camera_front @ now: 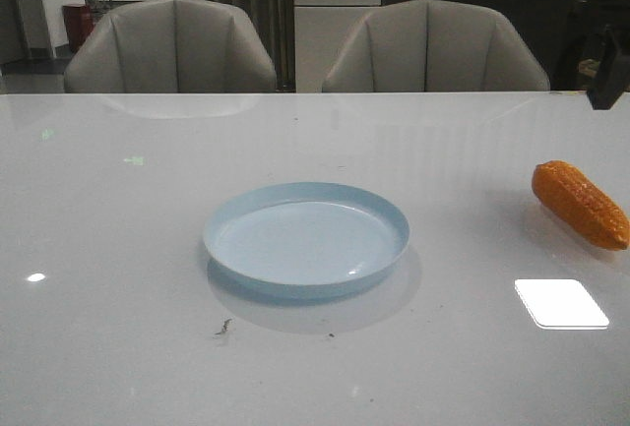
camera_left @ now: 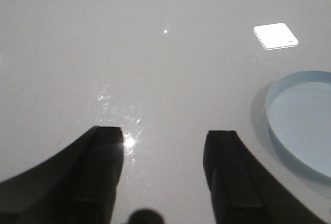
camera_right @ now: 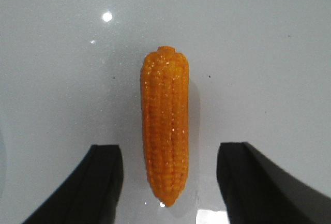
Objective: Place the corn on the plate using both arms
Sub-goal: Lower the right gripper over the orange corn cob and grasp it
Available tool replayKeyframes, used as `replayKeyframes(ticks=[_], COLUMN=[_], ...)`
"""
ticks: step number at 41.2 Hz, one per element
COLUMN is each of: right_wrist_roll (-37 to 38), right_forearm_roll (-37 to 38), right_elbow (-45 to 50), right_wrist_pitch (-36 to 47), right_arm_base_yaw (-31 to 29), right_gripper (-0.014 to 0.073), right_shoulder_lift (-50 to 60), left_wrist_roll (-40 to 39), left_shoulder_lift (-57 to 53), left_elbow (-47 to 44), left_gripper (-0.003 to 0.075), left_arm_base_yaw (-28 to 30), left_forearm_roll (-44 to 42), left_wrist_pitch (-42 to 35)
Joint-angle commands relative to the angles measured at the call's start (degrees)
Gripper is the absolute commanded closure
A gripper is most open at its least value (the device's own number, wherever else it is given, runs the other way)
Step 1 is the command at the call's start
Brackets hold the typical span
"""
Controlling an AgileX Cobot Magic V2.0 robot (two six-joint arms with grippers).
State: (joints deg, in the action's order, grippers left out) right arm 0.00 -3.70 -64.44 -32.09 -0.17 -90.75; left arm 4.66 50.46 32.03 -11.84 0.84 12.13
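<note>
**One corn cob, one plate, two open grippers**

Nearest me on the glossy white table (camera_front: 118,347) I count one round, shallow, pale blue plate (camera_front: 306,238), bare and roughly central. Well to its right lies one orange-yellow corn cob with bumpy kernel rows (camera_front: 581,204), flat on the table near the right edge. Beyond the table stand two grey padded chairs (camera_front: 169,44).

My right gripper (camera_right: 169,182) hangs over the cob with its dark fingers spread wide; the cob lies lengthwise between them, touching neither. My left gripper (camera_left: 163,177) is also spread wide and holds nothing, high above the table and well away from the plate.
</note>
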Motion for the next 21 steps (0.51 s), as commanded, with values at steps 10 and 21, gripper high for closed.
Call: replayKeyframes(ticks=[10, 21], right_wrist_roll=[0.0, 0.0], right_forearm_roll=[0.7, -0.1], right_elbow=[-11.9, -12.3], right_wrist_pitch=[-3.9, -3.8], right_arm_base_yaw=[-0.4, -0.4], right_gripper=[0.0086, 0.0086], right_shoulder_lift=[-12.1, -17.9], left_wrist_roll=[-0.6, -0.6], left_shoulder_lift=[-0.5, -0.5], left_elbow=[1.7, 1.7], left_gripper=[0.03, 0.03], left_arm_base_yaw=[0.0, 0.0], left_forearm_roll=[0.4, 0.4], left_wrist_pitch=[-4.1, -4.1])
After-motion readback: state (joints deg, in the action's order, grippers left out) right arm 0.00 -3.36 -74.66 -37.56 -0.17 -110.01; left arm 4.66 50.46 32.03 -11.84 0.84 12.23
